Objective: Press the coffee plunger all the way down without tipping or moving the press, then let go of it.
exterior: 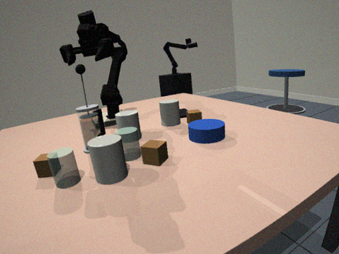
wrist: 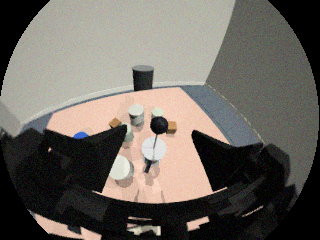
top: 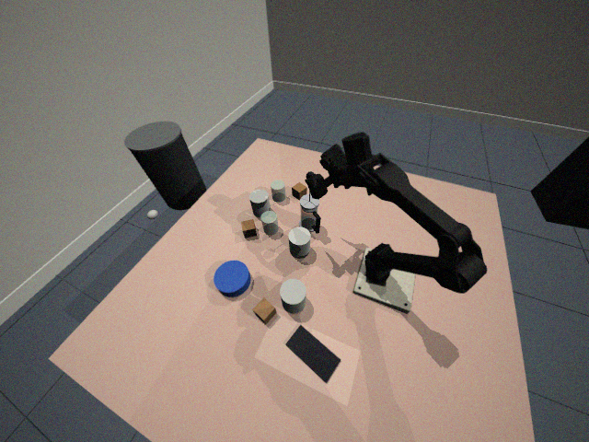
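Coffee press (exterior: 90, 128) seen upright on table (exterior: 204, 179) left of centre, plunger knob (exterior: 80, 69) raised high on rod. Gripper (exterior: 84, 51) positioned just above knob, spread wide, nothing held. Blue disc (exterior: 206, 130) located a little right of centre.

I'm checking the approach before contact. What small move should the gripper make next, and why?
Probably lower straight down over the plunger knob. The gripper is open and empty, above the knob, which shows between the fingers in the wrist view. The rod is fully raised above the press.
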Motion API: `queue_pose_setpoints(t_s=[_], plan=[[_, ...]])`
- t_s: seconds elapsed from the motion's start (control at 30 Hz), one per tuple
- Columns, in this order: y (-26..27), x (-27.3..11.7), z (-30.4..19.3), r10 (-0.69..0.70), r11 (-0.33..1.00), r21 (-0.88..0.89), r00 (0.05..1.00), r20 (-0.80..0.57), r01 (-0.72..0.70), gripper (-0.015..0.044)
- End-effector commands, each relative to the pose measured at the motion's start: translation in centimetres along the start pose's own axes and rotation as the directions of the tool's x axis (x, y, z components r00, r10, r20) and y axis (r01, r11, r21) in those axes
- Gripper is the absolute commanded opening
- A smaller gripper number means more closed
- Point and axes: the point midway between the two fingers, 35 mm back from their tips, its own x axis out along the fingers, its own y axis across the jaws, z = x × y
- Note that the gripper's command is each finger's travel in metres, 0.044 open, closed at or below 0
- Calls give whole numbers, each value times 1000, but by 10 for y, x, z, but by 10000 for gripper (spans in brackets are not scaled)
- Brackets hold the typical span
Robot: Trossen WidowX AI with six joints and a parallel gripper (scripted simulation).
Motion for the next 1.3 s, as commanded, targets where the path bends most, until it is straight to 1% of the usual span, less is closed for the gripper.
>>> queue_pose_setpoints(t_s=[0.0, 0.67, 1.03, 1.13, 1.27], plan=[[0, 6, -1, -3, 1000, 5, 1000, -4, 3, 440], [0, 35, -2, -1, 1000, 4, 1000, -2, 1, 440], [0, 35, -2, -1, 1000, 4, 1000, -2, 1, 151], [0, 35, -2, -1, 1000, 4, 1000, -2, 1, 131], [0, 35, -2, -1, 1000, 4, 1000, -2, 1, 129]])
